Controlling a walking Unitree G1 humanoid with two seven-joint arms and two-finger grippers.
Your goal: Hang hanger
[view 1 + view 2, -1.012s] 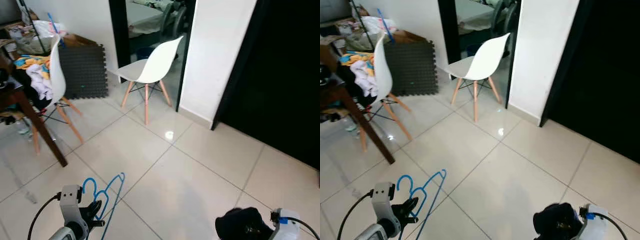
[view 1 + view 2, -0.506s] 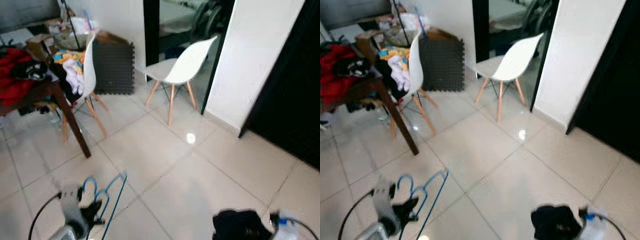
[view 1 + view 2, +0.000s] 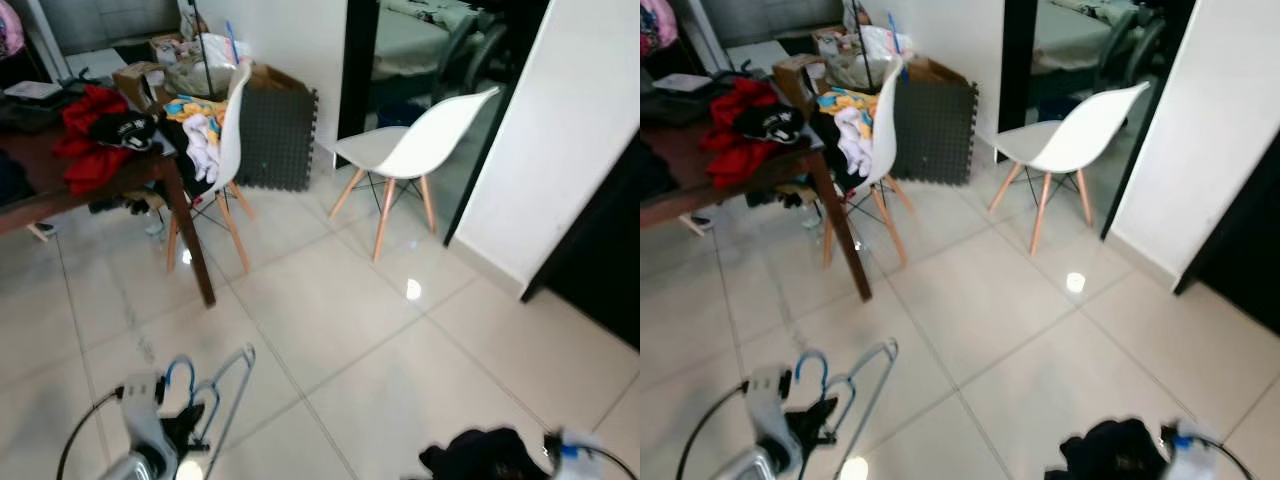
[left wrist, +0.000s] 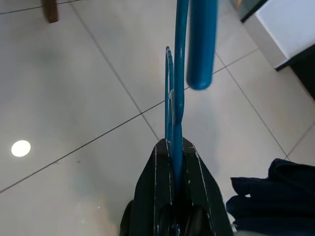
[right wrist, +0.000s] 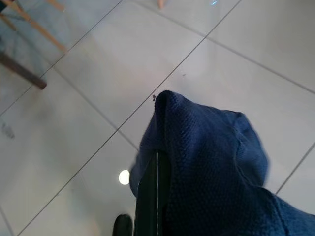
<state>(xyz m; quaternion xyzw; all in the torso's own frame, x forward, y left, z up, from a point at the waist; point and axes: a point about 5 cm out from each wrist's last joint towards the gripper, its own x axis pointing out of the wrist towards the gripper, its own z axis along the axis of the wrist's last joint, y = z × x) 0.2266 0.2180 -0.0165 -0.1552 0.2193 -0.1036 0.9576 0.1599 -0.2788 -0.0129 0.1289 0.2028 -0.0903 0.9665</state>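
A blue wire hanger (image 3: 218, 383) sticks up from my left gripper (image 3: 192, 428) at the lower left, over the tiled floor. In the left wrist view the two black fingers (image 4: 158, 172) are shut on the hanger (image 4: 177, 93), whose hook end (image 4: 201, 44) stands just ahead. At the lower right, a dark blue garment (image 3: 484, 455) is bunched over my right gripper. In the right wrist view the knitted cloth (image 5: 211, 162) drapes over one black finger (image 5: 151, 196) and hides the rest of the gripper.
A dark wooden table (image 3: 95, 190) with red and black clothes stands at the left. A white chair (image 3: 228, 140) with laundry sits beside it. A second white chair (image 3: 425, 150) stands by a dark doorway, next to a black foam mat (image 3: 285, 140) and a white wall (image 3: 585, 130).
The whole view has swung left, bringing the table and its clothes into sight. Both grippers hold the hanger and the garment as before.
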